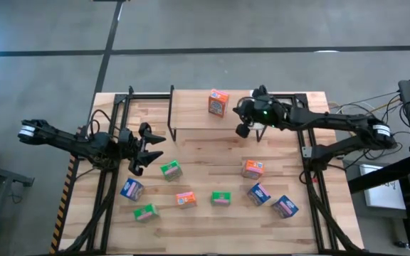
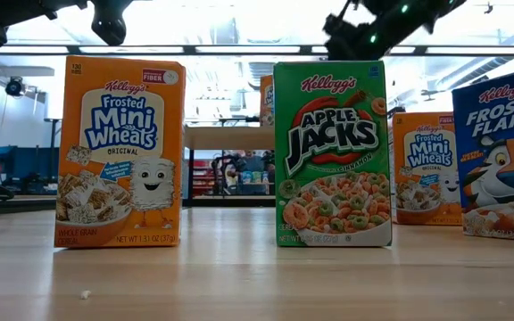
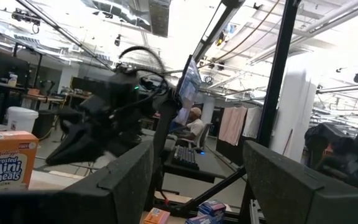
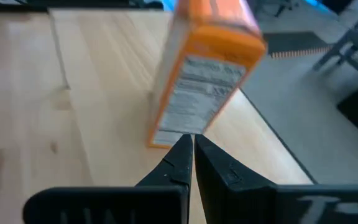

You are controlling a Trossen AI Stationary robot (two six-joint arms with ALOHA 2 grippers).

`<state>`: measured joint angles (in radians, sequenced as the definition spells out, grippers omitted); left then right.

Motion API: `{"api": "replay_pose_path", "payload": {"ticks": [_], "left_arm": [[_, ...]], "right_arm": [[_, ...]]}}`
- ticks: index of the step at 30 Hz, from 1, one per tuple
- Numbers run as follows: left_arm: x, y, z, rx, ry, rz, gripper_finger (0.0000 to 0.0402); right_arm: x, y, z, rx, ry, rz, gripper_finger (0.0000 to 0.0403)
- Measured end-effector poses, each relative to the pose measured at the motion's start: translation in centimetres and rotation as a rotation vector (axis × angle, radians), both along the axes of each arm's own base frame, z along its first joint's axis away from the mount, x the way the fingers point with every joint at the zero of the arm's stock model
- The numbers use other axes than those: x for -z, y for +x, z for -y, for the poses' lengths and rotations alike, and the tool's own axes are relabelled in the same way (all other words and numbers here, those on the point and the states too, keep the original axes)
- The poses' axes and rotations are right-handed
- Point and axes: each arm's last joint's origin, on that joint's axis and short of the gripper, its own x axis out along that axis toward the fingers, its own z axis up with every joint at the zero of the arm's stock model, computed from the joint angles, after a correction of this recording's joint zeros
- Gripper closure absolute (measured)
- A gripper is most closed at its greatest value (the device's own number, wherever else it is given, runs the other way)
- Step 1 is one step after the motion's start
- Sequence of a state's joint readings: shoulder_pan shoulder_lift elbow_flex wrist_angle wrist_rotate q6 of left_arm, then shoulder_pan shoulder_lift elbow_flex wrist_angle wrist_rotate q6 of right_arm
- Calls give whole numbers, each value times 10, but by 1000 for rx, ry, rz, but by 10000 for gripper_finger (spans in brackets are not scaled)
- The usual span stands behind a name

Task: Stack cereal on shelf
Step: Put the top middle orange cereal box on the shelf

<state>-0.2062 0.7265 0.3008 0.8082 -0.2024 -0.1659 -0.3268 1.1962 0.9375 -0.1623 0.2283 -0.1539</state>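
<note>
Standing upright on the shelf (image 1: 191, 107), long axis vertical, the orange cereal box (image 1: 218, 102) sits just beside the right gripper (image 1: 245, 125), whose fingers are pressed together on nothing.

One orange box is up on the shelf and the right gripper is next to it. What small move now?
Probably nudge the orange box on the shelf over to the left with the right gripper: its fingers look shut and empty, the box stands free. Then head for the nearest orange box on the table. The left gripper waits open.
</note>
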Motion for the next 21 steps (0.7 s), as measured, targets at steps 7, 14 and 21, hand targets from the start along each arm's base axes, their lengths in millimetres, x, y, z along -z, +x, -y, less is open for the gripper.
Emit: {"api": "replay_pose_path", "payload": {"ticks": [7,14,21], "left_arm": [[0,0,0,-6,15,2,168],[0,0,0,-8,21,2,168],[0,0,0,-8,21,2,168]], "right_arm": [[17,17,19,-19,51,-43,394],[22,41,28,-40,21,-74,394],[20,72,41,-64,-24,-93,394]]}}
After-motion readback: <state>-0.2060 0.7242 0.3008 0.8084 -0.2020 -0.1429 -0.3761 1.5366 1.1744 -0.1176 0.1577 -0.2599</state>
